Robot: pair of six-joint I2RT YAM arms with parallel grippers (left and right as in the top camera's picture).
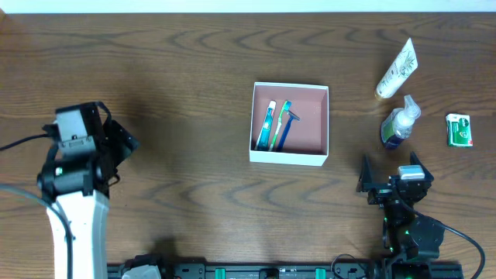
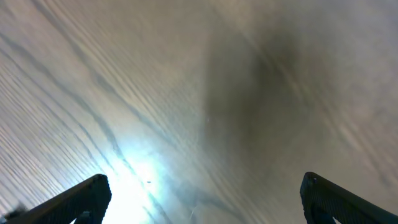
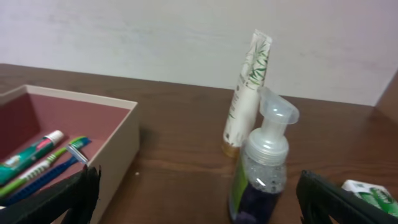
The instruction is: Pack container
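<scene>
While three slim items point(image 1: 276, 125) lie in the container point(image 1: 311, 116), tube point(image 1: 397, 70), pump bottle point(image 1: 398, 125) and green packet point(image 1: 459, 130) await packing; left gripper point(image 2: 202, 190) and right gripper point(image 3: 198, 193) stand spread, empty.

The container point(image 1: 310, 120) is a shallow, roughly square box with white walls and a reddish-brown inside. It sits flat and open-topped on the desk point(image 1: 194, 77), about mid-desk and slightly right of centre. A toothpaste tube point(image 1: 266, 128), a toothbrush point(image 1: 280, 120) and a blue razor point(image 1: 285, 133) lie along its left side; its right half is bare.
</scene>
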